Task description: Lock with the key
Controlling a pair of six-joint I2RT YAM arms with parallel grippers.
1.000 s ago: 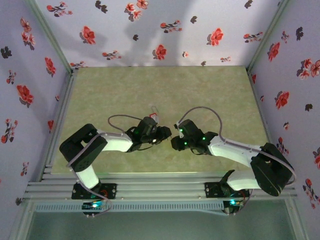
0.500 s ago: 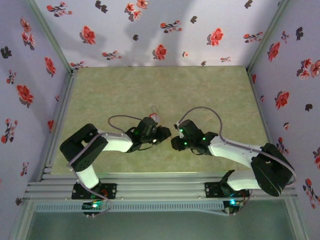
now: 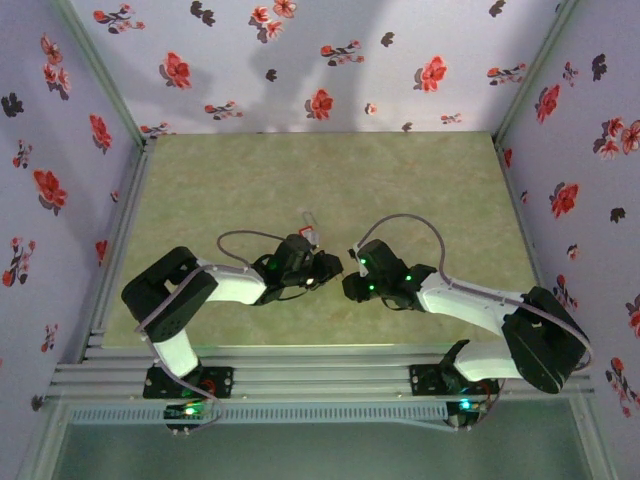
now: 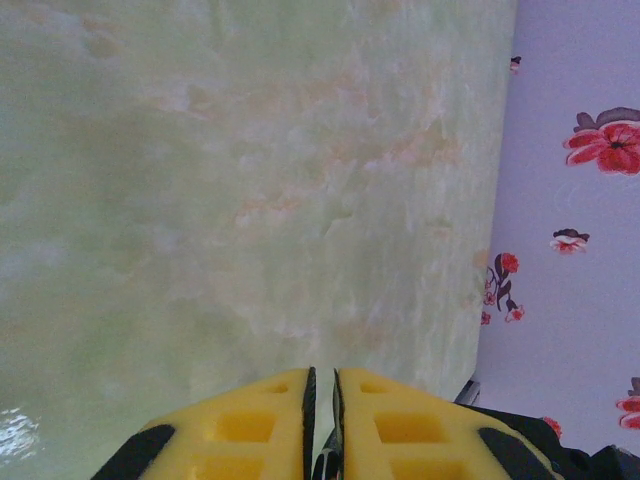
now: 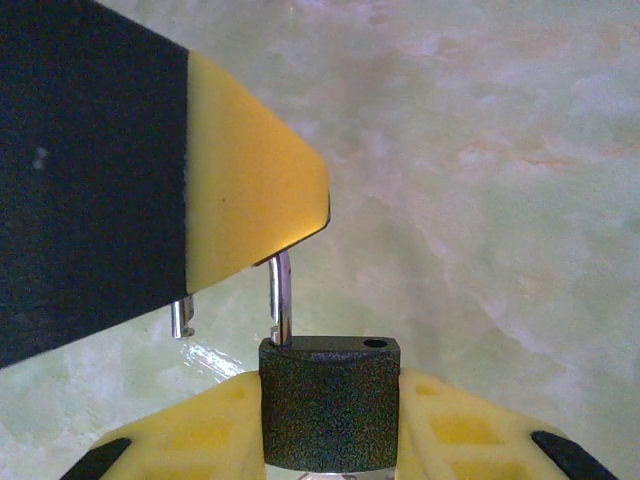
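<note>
Yellow pads of the right hand (image 5: 330, 383) are clenched on the padlock (image 5: 330, 405), gripping its dark, grainy body from both sides so that it stands upright between them. The padlock's silvery shackle (image 5: 282, 300) is open: 1 leg sits in the body, the other leg hangs free off to the side with its tip above the table (image 3: 300, 170), and an empty round hole shows on the top of the body. The bow of the shackle runs up behind 1 broad yellow-and-black finger (image 5: 250, 190) of the left hand (image 4: 322, 374), which reaches in from the side and covers it. Seen from the left wrist, that hand's 2 fingers are drawn almost together with a thin slit between them, and a small dark bit sits low in the slit; what it is cannot be told, nor whether the hand is pinching the shackle. From above, both hands meet tip to tip near the middle of the pale green marbled table, close to its near edge. A small red-and-white item (image 3: 309, 234) lies on the table just beyond the left hand; it is too small to tell whether it is the key. Lilac walls with red flowers (image 3: 300, 60) enclose the table on 3 sides.
</note>
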